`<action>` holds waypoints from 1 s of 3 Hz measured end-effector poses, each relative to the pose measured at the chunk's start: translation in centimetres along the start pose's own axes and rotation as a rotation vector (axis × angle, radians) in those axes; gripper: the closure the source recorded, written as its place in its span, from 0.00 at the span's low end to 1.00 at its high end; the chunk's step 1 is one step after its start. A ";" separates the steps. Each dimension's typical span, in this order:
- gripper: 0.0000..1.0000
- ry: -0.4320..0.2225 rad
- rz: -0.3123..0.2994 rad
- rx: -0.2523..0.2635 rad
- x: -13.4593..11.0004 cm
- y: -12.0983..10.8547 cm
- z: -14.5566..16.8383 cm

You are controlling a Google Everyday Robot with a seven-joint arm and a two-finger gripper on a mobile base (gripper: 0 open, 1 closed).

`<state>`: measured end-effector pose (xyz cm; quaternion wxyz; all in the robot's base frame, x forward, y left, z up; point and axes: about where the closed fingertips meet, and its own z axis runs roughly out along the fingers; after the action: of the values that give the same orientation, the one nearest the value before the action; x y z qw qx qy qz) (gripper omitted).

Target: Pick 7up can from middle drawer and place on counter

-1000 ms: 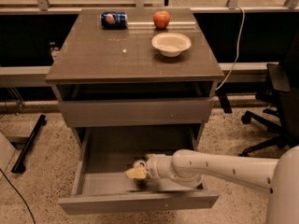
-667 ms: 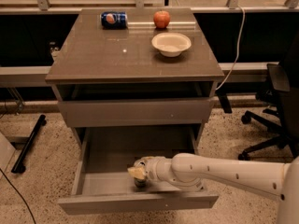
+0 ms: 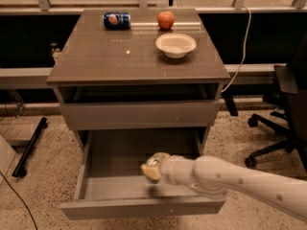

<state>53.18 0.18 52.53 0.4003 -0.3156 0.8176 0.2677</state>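
Observation:
The middle drawer (image 3: 115, 150) is pulled open below the counter (image 3: 120, 59). My arm reaches in from the lower right. My gripper (image 3: 152, 168) is over the drawer's middle, with its pale fingers (image 3: 149, 173) shut on the 7up can (image 3: 154, 162). Only the can's silver lid shows; the fingers hide its body. The can is held a little above the drawer floor, and a shadow lies under it near the front panel (image 3: 139, 208).
On the counter lie a blue can (image 3: 116, 20) on its side, a red apple (image 3: 166, 19) and a white bowl (image 3: 176, 44). The upper drawer front (image 3: 139, 114) is shut. An office chair (image 3: 283, 109) stands at the right; a black bar (image 3: 29, 147) lies on the floor at the left.
My gripper with the can has risen slightly and shifted right inside the drawer. Nothing on the counter has moved.

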 end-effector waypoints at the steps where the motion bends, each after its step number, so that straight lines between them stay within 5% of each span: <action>1: 1.00 -0.074 -0.088 0.019 -6.6 -2.3 -7.1; 3: 1.00 -0.161 -0.372 0.077 -23.4 -7.1 -20.5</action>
<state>59.63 -11.55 81.48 0.5188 -0.4233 0.7201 0.1818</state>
